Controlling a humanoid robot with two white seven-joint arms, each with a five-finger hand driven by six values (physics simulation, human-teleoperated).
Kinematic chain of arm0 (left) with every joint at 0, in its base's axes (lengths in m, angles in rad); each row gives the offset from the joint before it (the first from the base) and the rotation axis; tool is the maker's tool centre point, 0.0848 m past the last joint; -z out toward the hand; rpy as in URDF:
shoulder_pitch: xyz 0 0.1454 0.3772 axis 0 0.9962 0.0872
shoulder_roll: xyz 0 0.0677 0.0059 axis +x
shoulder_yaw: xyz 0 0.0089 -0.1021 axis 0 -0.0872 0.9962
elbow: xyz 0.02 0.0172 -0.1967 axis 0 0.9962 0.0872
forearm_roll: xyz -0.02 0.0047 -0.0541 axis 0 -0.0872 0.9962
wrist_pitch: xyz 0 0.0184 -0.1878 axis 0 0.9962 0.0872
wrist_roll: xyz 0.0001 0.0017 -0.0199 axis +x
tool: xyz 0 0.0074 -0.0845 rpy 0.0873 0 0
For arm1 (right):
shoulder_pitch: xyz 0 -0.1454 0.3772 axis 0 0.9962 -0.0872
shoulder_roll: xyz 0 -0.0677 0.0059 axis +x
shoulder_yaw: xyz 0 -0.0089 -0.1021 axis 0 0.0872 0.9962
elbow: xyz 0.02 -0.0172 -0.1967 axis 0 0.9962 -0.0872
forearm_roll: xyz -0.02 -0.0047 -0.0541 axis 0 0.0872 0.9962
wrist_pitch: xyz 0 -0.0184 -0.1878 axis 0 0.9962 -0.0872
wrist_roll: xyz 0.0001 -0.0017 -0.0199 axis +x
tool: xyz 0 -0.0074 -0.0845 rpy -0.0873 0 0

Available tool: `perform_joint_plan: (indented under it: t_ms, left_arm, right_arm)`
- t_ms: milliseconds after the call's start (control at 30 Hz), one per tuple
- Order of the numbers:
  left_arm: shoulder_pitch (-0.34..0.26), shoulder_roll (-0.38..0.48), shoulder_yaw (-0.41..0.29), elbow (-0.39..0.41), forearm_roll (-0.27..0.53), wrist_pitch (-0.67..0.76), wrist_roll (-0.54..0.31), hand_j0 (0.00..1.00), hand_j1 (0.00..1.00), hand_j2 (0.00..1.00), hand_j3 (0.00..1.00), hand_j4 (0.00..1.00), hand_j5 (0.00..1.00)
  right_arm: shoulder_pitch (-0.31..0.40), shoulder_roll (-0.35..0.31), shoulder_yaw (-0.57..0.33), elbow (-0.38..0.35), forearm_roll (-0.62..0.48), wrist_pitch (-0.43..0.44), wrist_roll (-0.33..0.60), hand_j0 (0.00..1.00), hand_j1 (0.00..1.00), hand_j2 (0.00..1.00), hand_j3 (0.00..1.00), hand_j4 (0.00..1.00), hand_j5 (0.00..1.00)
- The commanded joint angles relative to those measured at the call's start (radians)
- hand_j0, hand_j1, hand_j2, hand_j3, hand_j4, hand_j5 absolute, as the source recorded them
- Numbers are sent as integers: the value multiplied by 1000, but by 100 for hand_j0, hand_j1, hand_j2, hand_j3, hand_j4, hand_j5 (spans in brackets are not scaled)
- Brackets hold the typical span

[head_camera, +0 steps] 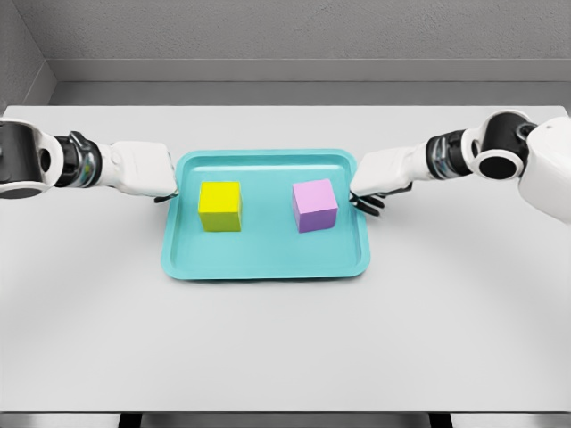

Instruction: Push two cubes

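- At the frame's centre, seen from the head view, a teal tray (268, 265) lies on a white table (285, 348).
- Two cubes sit inside the tray, well apart: a yellow cube (219, 206) left of centre and a purple cube (315, 205) right of centre.
- Both cubes stand flat on the tray floor, clear of its rim.
- From the left edge the left arm reaches in, and the left hand (143, 169) sits just beside the tray's left rim, level with the yellow cube.
- Whether its fingers are spread or curled cannot be told; it holds nothing that shows.
- From the right edge the right arm reaches in, and the right hand (379, 176) sits at the tray's upper right corner.
- Dark fingertips (370, 204) show under that hand near the rim, yet their pose cannot be told; neither hand touches a cube.
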Motion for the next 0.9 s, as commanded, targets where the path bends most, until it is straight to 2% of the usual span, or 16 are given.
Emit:
perform_joint_plan:
  t_ms: [0,200,600,867]
  left_arm:
    - [0,-2,1,-7,-2,1,0,41,41,41,41,41,41]
    - [6,-14,-2,-4,-23,1,0,41,41,41,41,41,41]
    - [20,-25,-1,2,-36,1,0,42,42,42,42,42,42]
    - [29,-28,-1,-24,-37,1,0,42,42,42,42,42,42]
  right_arm:
    - [0,9,5,1,-3,2,0,14,14,14,14,14,14]
    - [-15,28,49,2,-5,2,0,14,14,14,14,14,14]
    - [-15,28,52,-1,-5,2,0,14,14,14,14,14,14]
    - [-15,29,55,-6,-5,2,0,14,14,14,14,14,14]
